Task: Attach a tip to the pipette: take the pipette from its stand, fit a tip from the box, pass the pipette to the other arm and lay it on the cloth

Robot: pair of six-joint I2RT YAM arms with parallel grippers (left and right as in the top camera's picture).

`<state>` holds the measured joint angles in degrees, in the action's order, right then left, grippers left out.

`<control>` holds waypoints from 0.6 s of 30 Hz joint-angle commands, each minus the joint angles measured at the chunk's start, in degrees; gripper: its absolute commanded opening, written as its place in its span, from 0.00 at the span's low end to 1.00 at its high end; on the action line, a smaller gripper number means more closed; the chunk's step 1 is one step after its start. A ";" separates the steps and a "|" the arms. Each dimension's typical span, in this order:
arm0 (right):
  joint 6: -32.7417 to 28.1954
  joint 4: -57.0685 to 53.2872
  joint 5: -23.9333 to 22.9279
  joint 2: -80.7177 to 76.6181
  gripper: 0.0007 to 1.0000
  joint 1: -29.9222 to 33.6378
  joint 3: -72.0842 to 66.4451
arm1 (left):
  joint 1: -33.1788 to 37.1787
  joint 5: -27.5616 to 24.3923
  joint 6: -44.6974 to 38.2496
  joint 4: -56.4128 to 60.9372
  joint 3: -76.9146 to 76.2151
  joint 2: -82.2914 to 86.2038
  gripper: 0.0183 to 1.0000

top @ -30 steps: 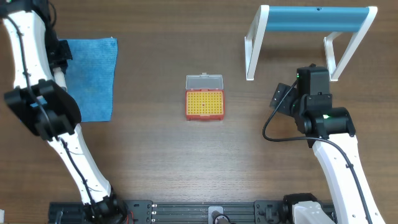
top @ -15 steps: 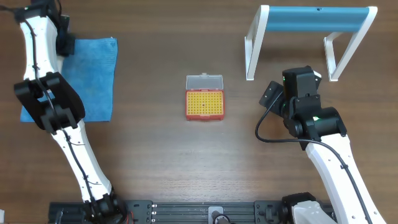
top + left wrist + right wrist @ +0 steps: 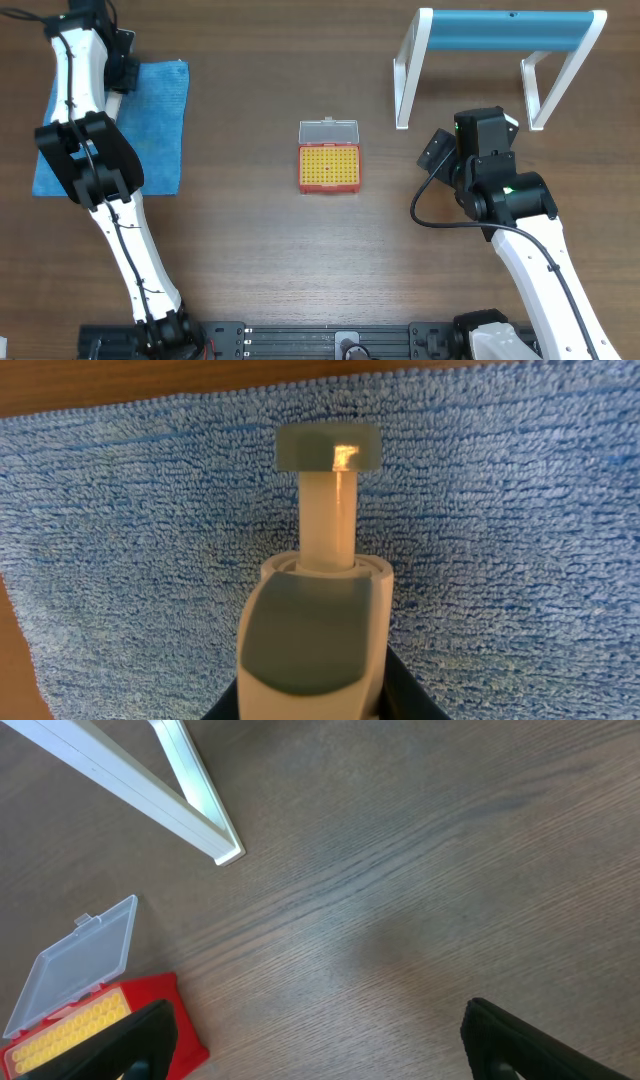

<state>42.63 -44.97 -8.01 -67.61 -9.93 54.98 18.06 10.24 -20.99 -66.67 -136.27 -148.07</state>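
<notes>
My left gripper [image 3: 315, 705] is shut on the pipette [image 3: 318, 630], whose grey-capped plunger [image 3: 328, 448] points out over the blue cloth [image 3: 520, 510]. From above, the left gripper [image 3: 115, 55] hangs over the far edge of the cloth [image 3: 160, 120] at the table's far left. The red tip box [image 3: 328, 165] with yellow tips stands in the middle, its clear lid folded back. My right gripper [image 3: 320, 1055] is open with nothing in it, and sits [image 3: 440, 155] to the right of the box [image 3: 90, 1030].
The white stand with its blue bar [image 3: 505, 30] stands at the back right, one leg [image 3: 190, 800] close to the right gripper. Bare wooden tabletop [image 3: 330, 270] lies in front of the tip box.
The left arm has swung toward the far side of the cloth, carrying the pipette. The right arm shifted slightly left a second ago and has held still since.
</notes>
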 commanded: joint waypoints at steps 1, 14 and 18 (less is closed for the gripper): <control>0.90 0.26 -0.28 -0.48 0.92 -0.39 0.46 | -0.13 -0.39 -0.28 0.04 0.37 -1.38 0.12; -9.86 12.52 -9.73 5.20 0.92 -0.33 0.46 | -4.52 9.03 8.15 -19.78 -18.36 10.62 0.85; -26.01 13.18 -11.58 10.93 0.92 -0.33 0.46 | -6.95 7.48 14.10 -30.67 -25.18 19.98 0.85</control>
<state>30.70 -32.75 -15.75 -60.80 -9.93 54.81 12.58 17.93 -13.23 -92.90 -157.21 -137.73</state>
